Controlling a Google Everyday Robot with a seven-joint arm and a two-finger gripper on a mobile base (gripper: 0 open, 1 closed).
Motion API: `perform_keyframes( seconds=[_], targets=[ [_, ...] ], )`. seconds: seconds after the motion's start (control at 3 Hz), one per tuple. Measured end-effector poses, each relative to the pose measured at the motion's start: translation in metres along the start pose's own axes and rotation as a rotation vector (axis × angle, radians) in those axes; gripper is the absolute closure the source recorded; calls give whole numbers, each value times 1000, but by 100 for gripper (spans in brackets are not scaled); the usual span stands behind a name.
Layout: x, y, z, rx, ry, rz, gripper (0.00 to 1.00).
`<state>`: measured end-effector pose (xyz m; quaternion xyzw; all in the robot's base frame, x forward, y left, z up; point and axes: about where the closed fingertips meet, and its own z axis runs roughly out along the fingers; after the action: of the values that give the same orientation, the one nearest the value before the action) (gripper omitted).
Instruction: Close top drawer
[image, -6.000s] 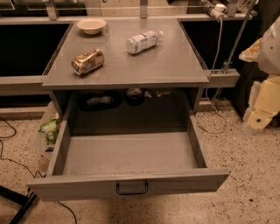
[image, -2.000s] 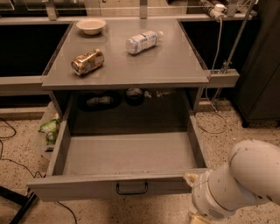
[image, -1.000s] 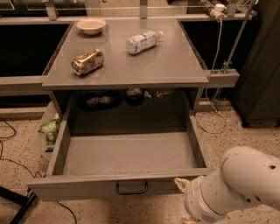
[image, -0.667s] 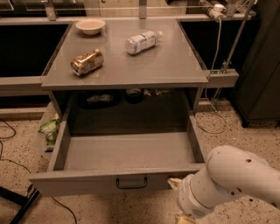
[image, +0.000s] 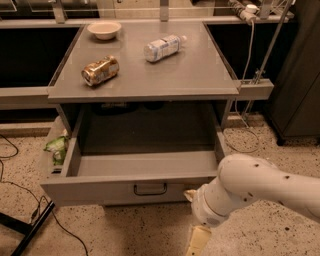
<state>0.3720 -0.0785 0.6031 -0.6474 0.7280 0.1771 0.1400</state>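
Top drawer (image: 100, 190) – partly pulled out from under the counter (image: 150, 80), front panel facing the camera, interior grey with dark objects at the back. Small dark loop handle (image: 150, 189) sits at the centre of the front.

Gripper (image: 197, 215) – low at the right end of the drawer front, at the end of a thick white arm (image: 265, 182) that enters from the lower right. A cream tip lies just beside the front's lower right corner; contact cannot be told. The gripper is spread open.

On the counter: crushed brown can (image: 100, 70) lying front left, clear plastic bottle (image: 164, 46) on its side near centre, pale bowl (image: 104, 30) at the back left.

Green crumpled packet (image: 57, 147) beside the drawer's left wall. Speckled floor (image: 280, 150), black cable (image: 30, 200) at left.
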Motion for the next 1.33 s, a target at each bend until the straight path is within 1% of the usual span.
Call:
perform_keyframes(
  seconds=[0.33, 0.67, 1.0, 1.33],
  targets=[
    [-12, -19, 10, 11, -12, -31, 0],
    [-25, -34, 15, 41, -20, -64, 0],
    [-25, -34, 15, 41, -20, -64, 0],
    [-26, -48, 10, 90, -33, -75, 0]
  ],
)
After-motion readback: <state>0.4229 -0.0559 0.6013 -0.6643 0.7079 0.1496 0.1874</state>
